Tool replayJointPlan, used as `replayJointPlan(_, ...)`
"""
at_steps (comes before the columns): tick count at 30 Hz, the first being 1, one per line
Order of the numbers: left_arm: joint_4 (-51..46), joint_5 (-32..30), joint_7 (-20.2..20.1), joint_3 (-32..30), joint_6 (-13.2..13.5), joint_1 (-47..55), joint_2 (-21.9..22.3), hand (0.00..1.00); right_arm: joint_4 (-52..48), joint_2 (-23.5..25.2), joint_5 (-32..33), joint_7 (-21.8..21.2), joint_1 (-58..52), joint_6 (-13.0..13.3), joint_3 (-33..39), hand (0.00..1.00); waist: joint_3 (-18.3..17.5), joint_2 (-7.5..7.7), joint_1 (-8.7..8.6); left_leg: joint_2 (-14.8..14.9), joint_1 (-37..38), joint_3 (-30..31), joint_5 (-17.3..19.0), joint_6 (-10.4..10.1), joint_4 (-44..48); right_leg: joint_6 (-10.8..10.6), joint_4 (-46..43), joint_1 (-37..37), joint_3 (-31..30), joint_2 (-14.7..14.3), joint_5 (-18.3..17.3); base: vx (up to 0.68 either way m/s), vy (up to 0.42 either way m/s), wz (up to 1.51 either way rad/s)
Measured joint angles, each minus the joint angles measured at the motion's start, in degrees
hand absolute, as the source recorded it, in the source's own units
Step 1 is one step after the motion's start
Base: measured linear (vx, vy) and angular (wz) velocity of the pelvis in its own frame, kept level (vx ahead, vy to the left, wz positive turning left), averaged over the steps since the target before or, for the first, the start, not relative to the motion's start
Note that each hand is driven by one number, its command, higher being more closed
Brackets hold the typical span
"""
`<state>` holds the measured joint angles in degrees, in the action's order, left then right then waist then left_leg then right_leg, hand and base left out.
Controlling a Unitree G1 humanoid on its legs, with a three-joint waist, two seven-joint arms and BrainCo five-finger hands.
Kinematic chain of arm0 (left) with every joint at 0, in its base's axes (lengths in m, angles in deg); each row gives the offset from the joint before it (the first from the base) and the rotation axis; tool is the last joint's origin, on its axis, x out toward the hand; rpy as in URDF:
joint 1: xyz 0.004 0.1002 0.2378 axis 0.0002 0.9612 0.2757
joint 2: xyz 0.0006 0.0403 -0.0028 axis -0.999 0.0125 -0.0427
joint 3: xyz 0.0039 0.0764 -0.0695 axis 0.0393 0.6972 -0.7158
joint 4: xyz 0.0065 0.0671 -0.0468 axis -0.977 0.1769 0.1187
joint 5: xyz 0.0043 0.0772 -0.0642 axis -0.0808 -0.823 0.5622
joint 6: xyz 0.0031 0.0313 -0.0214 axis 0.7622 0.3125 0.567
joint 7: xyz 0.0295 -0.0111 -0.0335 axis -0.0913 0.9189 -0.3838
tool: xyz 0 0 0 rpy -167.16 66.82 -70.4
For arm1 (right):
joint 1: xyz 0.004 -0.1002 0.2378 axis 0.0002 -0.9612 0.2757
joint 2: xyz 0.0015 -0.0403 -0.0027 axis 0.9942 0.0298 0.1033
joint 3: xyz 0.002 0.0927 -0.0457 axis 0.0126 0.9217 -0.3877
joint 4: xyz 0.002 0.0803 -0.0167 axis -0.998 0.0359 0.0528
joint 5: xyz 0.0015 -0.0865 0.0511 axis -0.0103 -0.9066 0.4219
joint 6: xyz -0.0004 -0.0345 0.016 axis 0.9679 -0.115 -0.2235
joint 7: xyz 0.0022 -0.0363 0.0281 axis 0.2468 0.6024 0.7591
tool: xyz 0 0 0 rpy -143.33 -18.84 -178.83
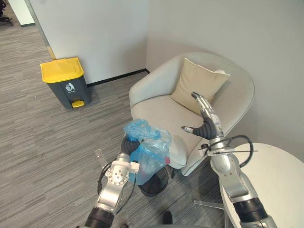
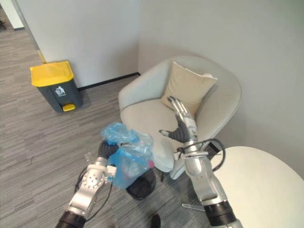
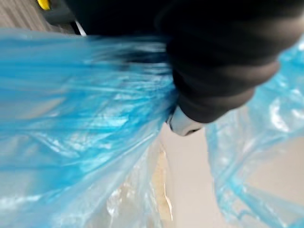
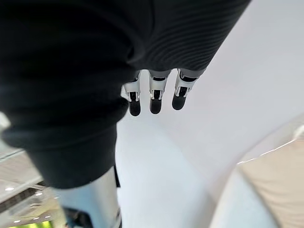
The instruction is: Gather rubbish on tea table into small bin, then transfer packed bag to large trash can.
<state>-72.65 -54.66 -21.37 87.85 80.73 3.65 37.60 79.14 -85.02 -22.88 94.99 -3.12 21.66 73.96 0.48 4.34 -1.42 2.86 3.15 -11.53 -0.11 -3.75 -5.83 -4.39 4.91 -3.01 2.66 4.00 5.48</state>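
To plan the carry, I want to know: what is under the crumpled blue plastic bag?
A small round black bin stands under the bag. The bag covers part of its opening; its contents cannot be seen.

As I see it from the head camera: grey wood-grain floor (image 1: 38, 137). At 10 o'clock, by the wall, stands a dark trash can (image 1: 65, 83) with a yellow lid. At 2 o'clock is a cream armchair (image 1: 156, 114). At 6 o'clock, just beside its front, is a small black bin (image 1: 154, 184). At 4 o'clock is a round white table (image 1: 273, 178).
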Motion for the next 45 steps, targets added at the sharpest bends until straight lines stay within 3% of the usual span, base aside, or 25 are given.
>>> replayJointPlan(6,0.5,1.3,-0.1,-3.5,0.0,5.1,1.9,1.0,1.7,7.4,1.0,1.3,-8.5,-0.4,5.8,0.0,0.3,-0.71,-0.31,-0.5,0.1,0.2,0.3,0.5,0.1,-0.2,-0.8,-0.1,0.1,0.7,-0.7,0.0,0.005,0.02)
replayJointPlan(13,10.2,7.3,-2.7,-8.5,-0.1,8.2,1.7,1.0,22.9,15.4,12.5,-1.6,-14.0,-2.8,12.7,0.0,0.5,-1.16,-0.68,-0.8,0.0,1.2,0.8,0.7,1.3,-0.2,-0.6,0.8,1.1,1.3,-0.7,-0.01,-0.005,0.06)
replayJointPlan(28,33.3,7.8,-5.1,-15.1,-1.8,10.0,2.0,1.0,54.0,15.5,25.8,-3.7,-14.2,-5.9,19.1,0.0,0.6,-2.39,-0.5,-0.8,1.0,2.8,1.2,0.4,2.7,0.1,0.1,3.2,3.1,1.4,-1.1,-0.04,-0.015,0.05)
replayJointPlan(39,37.8,7.8,-5.0,-15.1,-1.8,10.5,2.0,1.0,57.4,15.6,29.9,-3.7,-13.1,-6.2,19.4,0.0,0.9,-2.45,-0.44,-1.2,-0.6,5.4,0.8,0.4,2.8,0.0,0.1,3.0,5.8,1.9,-1.4,-0.02,-0.006,0.12)
replayJointPlan(45,33.5,8.4,-4.5,-15.2,-1.7,8.0,2.9,1.0,54.3,15.5,30.9,-2.9,-7.9,-6.2,18.7,0.0,7.0,-2.86,0.65,-1.1,-8.2,6.3,0.3,0.4,8.0,0.6,-5.9,-3.4,7.0,2.6,-2.7,-0.06,-0.005,0.19)
